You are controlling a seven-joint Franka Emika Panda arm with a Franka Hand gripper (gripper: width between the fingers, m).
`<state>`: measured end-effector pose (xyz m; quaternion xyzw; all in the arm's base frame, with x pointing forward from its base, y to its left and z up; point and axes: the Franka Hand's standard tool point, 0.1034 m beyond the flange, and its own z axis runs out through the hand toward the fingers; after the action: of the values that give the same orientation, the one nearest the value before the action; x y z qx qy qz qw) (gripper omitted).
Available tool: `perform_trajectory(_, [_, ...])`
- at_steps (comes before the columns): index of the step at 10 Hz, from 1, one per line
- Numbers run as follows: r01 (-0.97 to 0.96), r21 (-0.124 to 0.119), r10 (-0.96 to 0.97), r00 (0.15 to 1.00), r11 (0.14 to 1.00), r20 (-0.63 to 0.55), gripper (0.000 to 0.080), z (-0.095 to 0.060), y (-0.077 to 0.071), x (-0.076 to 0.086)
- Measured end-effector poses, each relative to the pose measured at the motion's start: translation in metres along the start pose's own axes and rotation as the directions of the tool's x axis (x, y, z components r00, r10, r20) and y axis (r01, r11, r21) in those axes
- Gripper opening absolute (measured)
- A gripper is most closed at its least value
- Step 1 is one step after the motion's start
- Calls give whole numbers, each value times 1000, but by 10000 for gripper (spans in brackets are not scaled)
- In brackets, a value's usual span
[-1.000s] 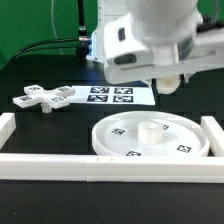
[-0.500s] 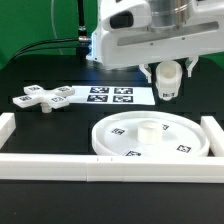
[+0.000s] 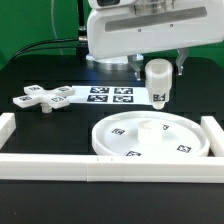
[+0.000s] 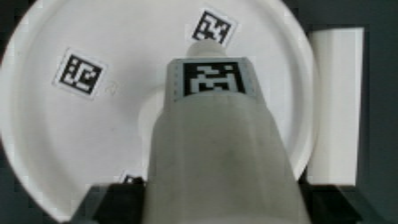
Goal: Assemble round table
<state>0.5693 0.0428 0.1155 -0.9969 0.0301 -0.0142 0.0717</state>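
My gripper is shut on the short white cylinder leg and holds it upright in the air, above and behind the large rimmed disc. The disc lies flat on the black table with its central hub facing up. In the wrist view the leg runs out from between my dark fingers with a tag near its tip, and the disc fills the background. The cross-shaped foot lies on the table at the exterior view's left.
The marker board lies flat behind the disc. Long white border rails run along the front, the exterior view's left and right. One rail shows beside the disc in the wrist view.
My gripper has risen with the leg in it, lifting the leg higher above the table behind the disc. The disc and the foot have not moved.
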Motion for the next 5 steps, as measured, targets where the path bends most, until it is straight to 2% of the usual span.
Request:
perform_trajectory(2, [2, -18, -4, 991, 1000, -135, 409, 1, 3, 6])
perform_trajectory(3, [3, -24, -7, 984, 1000, -177, 409, 4, 4, 4])
perform_trajectory(4, [26, -43, -36, 964, 999, -264, 409, 2, 4, 9])
perform_trajectory(5, [44, -60, -61, 943, 997, -327, 409, 3, 3, 6])
